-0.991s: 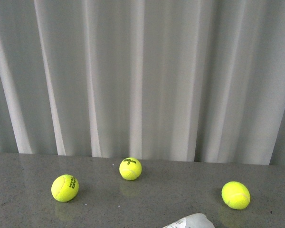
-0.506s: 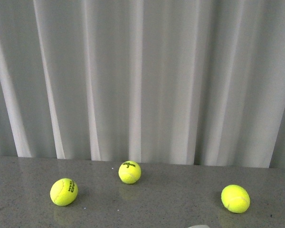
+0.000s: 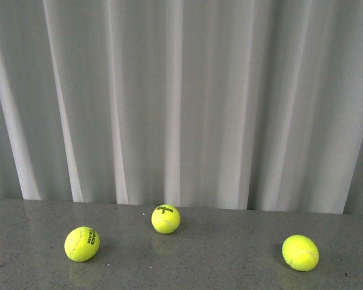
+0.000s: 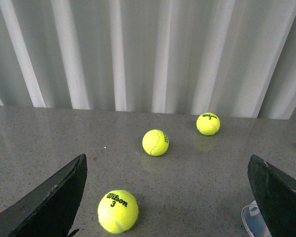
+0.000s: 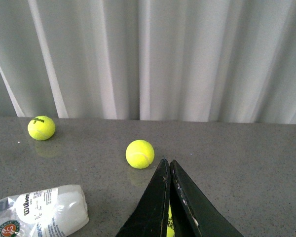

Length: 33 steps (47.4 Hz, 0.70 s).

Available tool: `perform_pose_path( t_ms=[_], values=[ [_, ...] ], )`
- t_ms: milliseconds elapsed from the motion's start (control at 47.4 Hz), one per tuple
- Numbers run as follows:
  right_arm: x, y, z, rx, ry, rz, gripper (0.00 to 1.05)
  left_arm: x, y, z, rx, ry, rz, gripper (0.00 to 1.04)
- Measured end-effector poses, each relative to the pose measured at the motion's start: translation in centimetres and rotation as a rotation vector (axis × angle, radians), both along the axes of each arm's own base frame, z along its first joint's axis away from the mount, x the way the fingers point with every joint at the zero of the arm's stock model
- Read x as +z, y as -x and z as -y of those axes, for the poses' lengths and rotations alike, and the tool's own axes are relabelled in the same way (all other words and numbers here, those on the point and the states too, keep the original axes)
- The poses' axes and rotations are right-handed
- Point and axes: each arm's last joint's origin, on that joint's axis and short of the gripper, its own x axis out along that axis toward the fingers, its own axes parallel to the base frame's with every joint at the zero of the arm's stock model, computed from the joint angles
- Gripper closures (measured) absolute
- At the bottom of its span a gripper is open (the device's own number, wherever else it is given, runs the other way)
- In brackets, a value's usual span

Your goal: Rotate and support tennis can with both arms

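Note:
The tennis can lies on its side on the grey table. In the right wrist view its white-labelled body is off to one side of my right gripper, which is shut and empty, apart from the can. In the left wrist view only the can's clear round end shows, partly hidden behind one finger. My left gripper is open wide and empty, above the table. The front view shows neither the can nor the arms.
Five yellow-green tennis balls lie loose on the grey table. One ball lies between my left fingers. A white curtain hangs behind the table.
In the front view, the can's end that showed at the bottom edge a second ago has gone out of view. The balls sit slightly lower in the picture.

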Motion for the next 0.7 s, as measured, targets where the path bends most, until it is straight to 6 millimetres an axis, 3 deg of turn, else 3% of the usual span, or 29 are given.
perform_pose_path(
  t_ms=[696],
  values=[
    [0.3, 2.0, 0.0, 0.002, 0.000, 0.012, 1.01, 0.0, 0.0, 0.0, 0.000, 0.000, 0.000, 0.07]
  ],
)
